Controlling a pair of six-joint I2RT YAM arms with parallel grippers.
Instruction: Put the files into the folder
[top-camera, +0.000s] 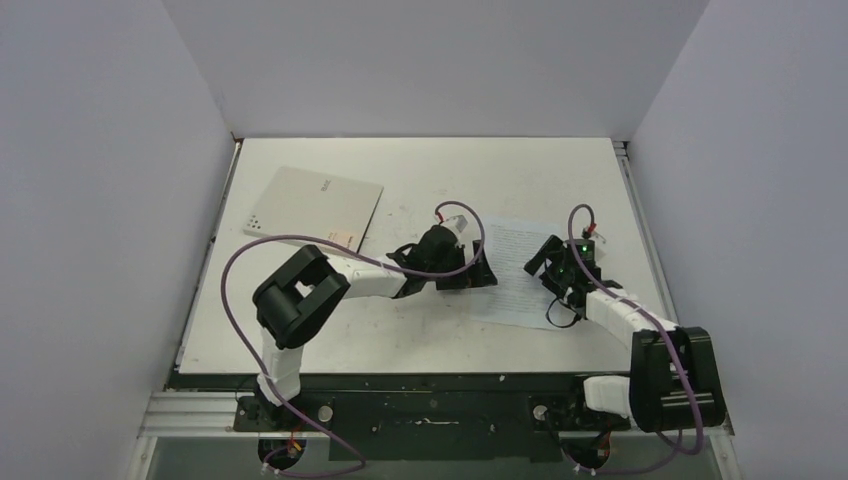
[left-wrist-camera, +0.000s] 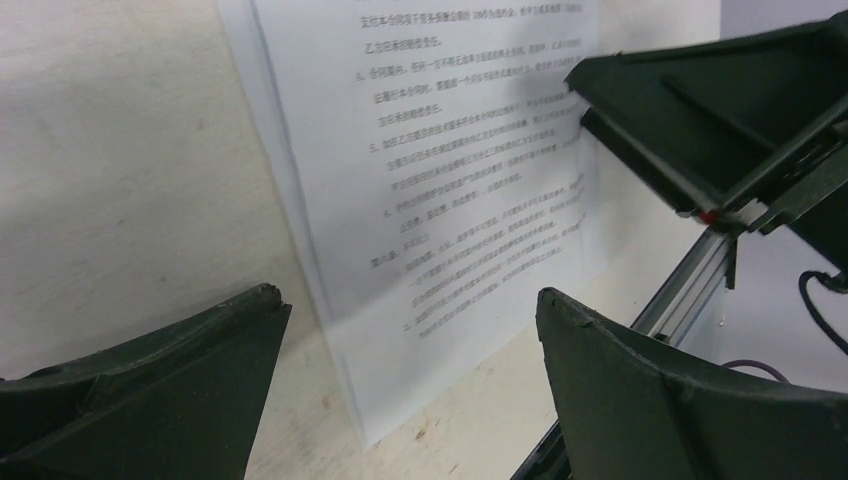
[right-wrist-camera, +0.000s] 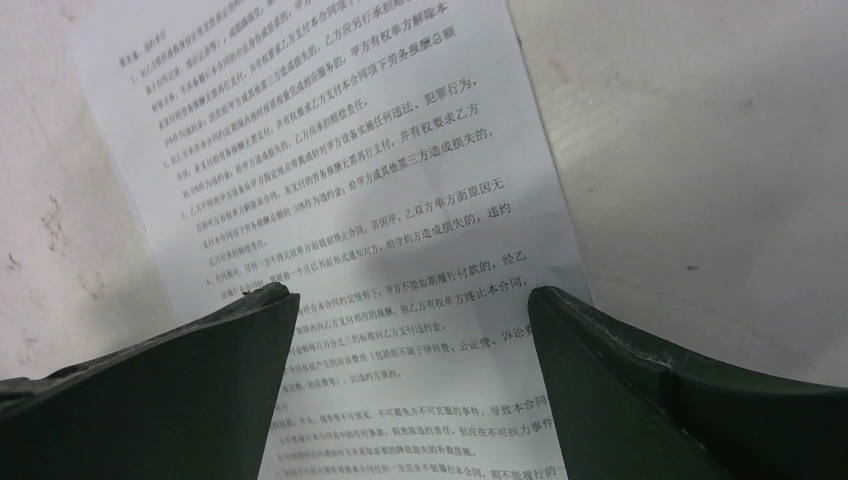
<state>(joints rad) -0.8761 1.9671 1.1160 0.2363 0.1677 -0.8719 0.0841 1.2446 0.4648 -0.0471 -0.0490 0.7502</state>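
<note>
The files (top-camera: 512, 255) are white printed sheets lying flat on the table right of centre. The folder (top-camera: 315, 208) lies closed at the back left, its light grey-beige cover up, apart from both grippers. My left gripper (top-camera: 476, 272) hovers at the sheets' left edge, open and holding nothing. In the left wrist view the files (left-wrist-camera: 450, 150) lie ahead of the open left gripper (left-wrist-camera: 410, 297). My right gripper (top-camera: 548, 266) sits over the sheets' right part. The right wrist view shows the open right gripper (right-wrist-camera: 410, 292) low above the files (right-wrist-camera: 350, 150), gripping nothing.
The white table (top-camera: 450, 170) is closed in by grey walls on three sides. An aluminium rail (left-wrist-camera: 690, 280) runs along its right edge. My right gripper's black body (left-wrist-camera: 720, 130) shows at the upper right of the left wrist view.
</note>
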